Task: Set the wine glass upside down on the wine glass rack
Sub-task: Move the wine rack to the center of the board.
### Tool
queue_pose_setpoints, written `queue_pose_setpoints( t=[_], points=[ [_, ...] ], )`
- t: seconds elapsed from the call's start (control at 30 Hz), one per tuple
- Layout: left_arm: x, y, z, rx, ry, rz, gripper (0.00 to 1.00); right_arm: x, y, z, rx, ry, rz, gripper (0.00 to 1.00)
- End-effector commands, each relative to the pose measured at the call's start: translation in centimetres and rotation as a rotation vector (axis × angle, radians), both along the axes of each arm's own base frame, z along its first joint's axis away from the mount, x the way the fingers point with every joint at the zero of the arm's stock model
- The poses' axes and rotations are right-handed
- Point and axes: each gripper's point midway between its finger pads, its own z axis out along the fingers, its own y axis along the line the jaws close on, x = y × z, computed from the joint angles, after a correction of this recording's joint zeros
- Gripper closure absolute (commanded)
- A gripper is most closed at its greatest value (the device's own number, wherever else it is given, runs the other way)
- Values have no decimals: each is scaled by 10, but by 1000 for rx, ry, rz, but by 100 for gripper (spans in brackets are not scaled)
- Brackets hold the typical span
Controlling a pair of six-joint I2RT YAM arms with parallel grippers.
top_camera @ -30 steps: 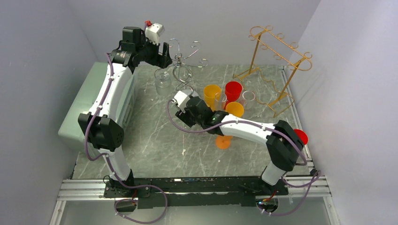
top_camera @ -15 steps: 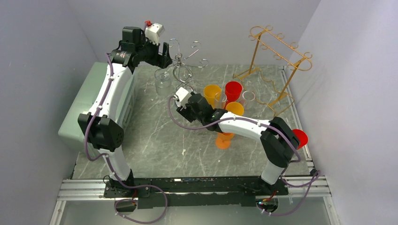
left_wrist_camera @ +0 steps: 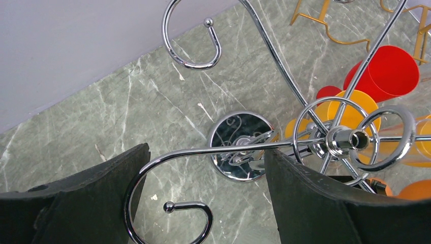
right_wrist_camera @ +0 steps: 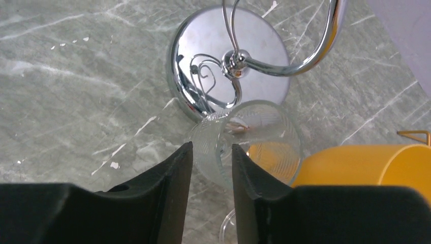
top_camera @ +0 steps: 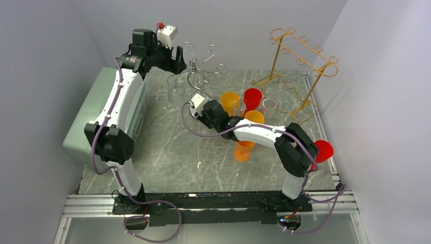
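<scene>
the bench (top_camera: 167, 152) carries the chrome wine glass rack (left_wrist_camera: 239, 157) toward its 12 o'clock edge. the left fingers (left_wrist_camera: 76, 203) stand released, straddling one curled rack arm. the right fingers (right_wrist_camera: 152, 203) are still closing on the clear wine glass (right_wrist_camera: 254, 142), which is low beside the rack's base with a yellow cup (right_wrist_camera: 356, 168) at its 4 o'clock. nothing grips the rack, so a knock from the bowl could tip it. the ribbed glass could also slip.

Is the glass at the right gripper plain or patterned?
Clear wine glass, fine ribbed lines on its bowl; best in right wrist view.
</scene>
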Motion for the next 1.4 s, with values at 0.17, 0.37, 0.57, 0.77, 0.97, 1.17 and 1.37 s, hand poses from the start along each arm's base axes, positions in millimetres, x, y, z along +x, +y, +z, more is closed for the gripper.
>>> queue_pose_setpoints(
  t=[0.17, 0.37, 0.57, 0.77, 0.97, 1.17, 1.37],
  points=[
    [-12, -6, 23, -36, -40, -27, 12, -2, 13, -1, 14, 85, 9, 82],
    [-12, -6, 23, -35, -41, -28, 12, -12, 12, 7, 40, 116, 15, 100],
    [-12, -7, 23, -38, -45, -29, 12, -29, 13, 12, 60, 175, 20, 100],
    [-12, -8, 24, -48, -42, -31, 12, -39, 9, -2, 47, 247, 3, 100],
    [-15, -11, 25, -63, -41, -44, 13, -42, 8, -13, 40, 305, -37, 100],
    [-21, -16, 31, -98, -47, -65, 14, -37, 6, -24, 58, 357, -142, 100],
    [-24, -16, 33, -98, -56, -77, 15, -38, 8, -31, 93, 438, -211, 100]
  ],
)
